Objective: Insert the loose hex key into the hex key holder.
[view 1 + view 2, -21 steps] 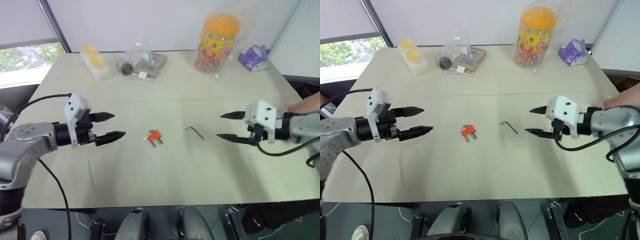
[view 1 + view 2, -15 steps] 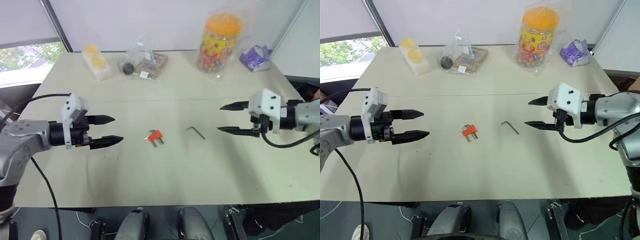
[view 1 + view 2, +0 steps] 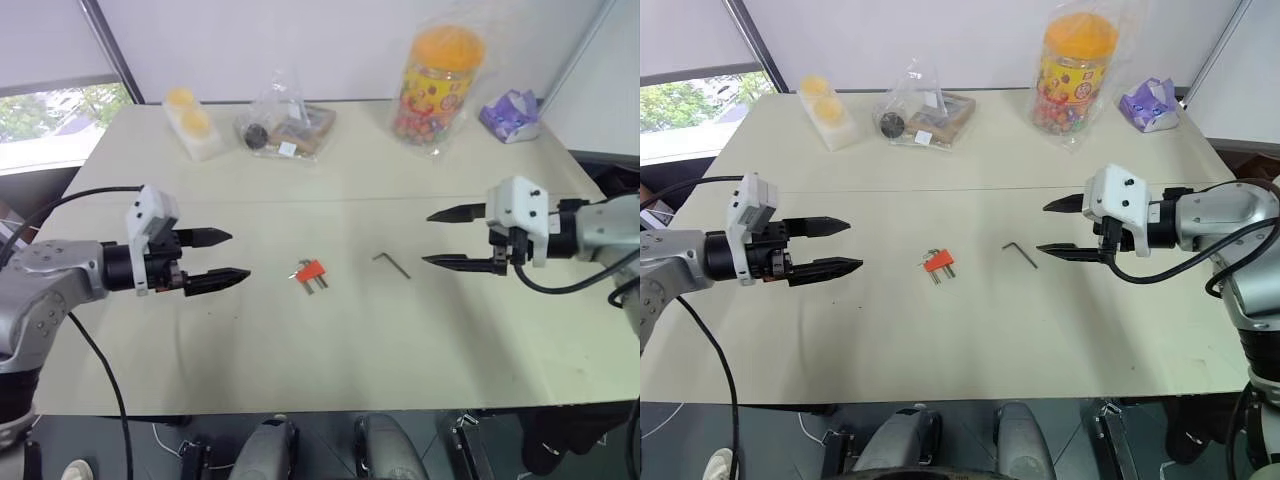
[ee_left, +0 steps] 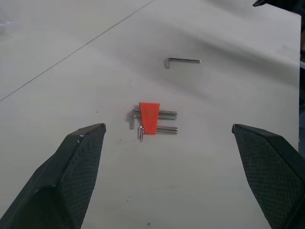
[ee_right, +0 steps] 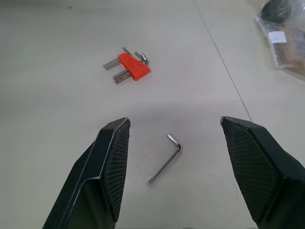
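Note:
The loose hex key [image 3: 392, 263], a thin grey L-shaped rod, lies flat on the beige table [image 3: 330, 340] right of centre. The red-orange hex key holder [image 3: 309, 271] with short metal keys sticking out lies just left of it. My left gripper [image 3: 228, 256] hovers open at the holder's left, pointing toward it. My right gripper [image 3: 440, 238] hovers open to the right of the loose key, pointing at it. Both lie ahead of the fingers in the wrist views: the holder [image 4: 150, 118] and key [image 4: 182, 61], and the key [image 5: 166, 164] and holder [image 5: 133, 66]. Nothing is held.
Along the table's far side stand a jar with an orange lid [image 3: 436, 87], a clear bag of small items [image 3: 284, 125], a pack of yellow cups [image 3: 192, 122] and a purple wrapper [image 3: 510, 115]. A seam [image 3: 350, 199] crosses the table.
My right gripper has moved left, closer to the loose hex key. The left gripper has shifted only slightly. A person's hand seen at the right edge earlier is gone.

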`<state>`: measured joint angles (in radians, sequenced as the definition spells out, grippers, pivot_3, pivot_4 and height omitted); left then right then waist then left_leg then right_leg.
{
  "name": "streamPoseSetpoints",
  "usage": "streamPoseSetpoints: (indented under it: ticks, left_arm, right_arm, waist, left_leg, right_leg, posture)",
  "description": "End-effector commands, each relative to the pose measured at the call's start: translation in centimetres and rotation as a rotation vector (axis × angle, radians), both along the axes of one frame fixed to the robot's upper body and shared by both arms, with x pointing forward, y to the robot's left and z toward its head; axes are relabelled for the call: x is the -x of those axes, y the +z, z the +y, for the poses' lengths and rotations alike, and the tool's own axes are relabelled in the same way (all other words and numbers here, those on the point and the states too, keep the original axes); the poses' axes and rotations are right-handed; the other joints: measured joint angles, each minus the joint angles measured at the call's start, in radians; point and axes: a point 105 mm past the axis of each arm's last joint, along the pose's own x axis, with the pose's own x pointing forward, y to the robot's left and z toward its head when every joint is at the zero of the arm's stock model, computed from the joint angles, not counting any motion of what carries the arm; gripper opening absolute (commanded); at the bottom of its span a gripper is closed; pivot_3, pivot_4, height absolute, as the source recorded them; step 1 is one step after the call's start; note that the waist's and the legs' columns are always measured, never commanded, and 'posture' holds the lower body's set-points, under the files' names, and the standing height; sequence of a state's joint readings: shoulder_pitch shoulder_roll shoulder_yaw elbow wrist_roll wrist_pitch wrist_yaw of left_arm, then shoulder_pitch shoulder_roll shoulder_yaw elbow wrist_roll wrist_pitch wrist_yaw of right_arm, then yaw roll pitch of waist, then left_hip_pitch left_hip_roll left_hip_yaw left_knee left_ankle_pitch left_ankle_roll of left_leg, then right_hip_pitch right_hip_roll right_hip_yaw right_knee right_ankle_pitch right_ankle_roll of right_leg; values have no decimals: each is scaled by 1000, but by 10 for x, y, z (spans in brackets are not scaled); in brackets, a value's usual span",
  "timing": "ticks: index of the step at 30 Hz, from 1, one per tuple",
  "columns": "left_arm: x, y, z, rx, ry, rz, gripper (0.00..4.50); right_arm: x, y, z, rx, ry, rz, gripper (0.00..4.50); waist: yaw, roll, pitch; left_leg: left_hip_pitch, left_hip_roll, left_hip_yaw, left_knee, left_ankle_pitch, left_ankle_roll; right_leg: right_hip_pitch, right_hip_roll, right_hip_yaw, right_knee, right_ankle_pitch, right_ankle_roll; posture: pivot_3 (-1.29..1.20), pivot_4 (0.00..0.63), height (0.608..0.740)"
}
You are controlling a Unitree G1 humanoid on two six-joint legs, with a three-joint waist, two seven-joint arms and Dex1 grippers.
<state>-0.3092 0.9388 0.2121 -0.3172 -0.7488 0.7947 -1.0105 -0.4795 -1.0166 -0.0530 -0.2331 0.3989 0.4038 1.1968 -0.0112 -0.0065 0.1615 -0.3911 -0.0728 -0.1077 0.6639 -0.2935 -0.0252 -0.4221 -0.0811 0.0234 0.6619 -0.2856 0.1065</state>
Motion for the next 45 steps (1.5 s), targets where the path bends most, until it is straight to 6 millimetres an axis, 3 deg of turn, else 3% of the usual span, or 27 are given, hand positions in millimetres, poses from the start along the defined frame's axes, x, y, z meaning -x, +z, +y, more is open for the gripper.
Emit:
streamPoseSetpoints:
  ticks: [1,6,10,16,21,28,45]
  left_arm:
    - [0,11,-3,-5,-6,-61,4442]
    - [0,11,-3,-1,-1,-63,4442]
    - [-3,11,-3,11,19,-80,4442]
    - [-11,6,-1,16,62,-95,4442]
    - [-9,5,-1,9,71,-102,4442]
    - [-5,5,-1,-2,83,-105,4442]
    - [1,3,1,-15,101,-118,4442]
  right_arm:
    - [2,12,5,-18,24,-41,3151]
    - [-1,3,11,-25,32,-41,3151]
    - [-13,-15,22,-47,26,-42,3151]
    - [-39,-70,54,-78,18,-14,3151]
    - [-55,-92,77,-98,19,-31,3151]
    - [-66,-102,101,-106,53,-72,3151]
    - [-61,-119,129,-101,113,-82,3151]
  waist:
    - [0,0,0]
    - [0,0,0]
    - [-2,0,0]
    - [-3,0,0]
    - [-3,0,0]
    - [-6,0,0]
    - [-9,0,0]
  left_leg:
    - [0,0,0,0,0,0]
    - [0,0,0,0,0,0]
    - [0,0,0,0,0,0]
    - [0,0,0,0,3,-6]
    - [0,0,0,0,4,-6]
    - [0,0,0,0,4,-7]
    - [0,0,0,0,4,-7]
  right_leg:
    - [0,0,0,0,0,0]
    - [0,0,0,0,0,0]
    - [0,0,0,0,0,0]
    - [-2,1,0,2,0,0]
    - [-2,0,0,2,0,0]
    - [-3,1,0,3,0,0]
    - [-3,1,0,3,0,0]
  posture:
    - [0,150,740]
    - [0,150,740]
    - [0,150,740]
    - [0,150,740]
    - [0,150,740]
    - [0,150,740]
    - [0,150,740]
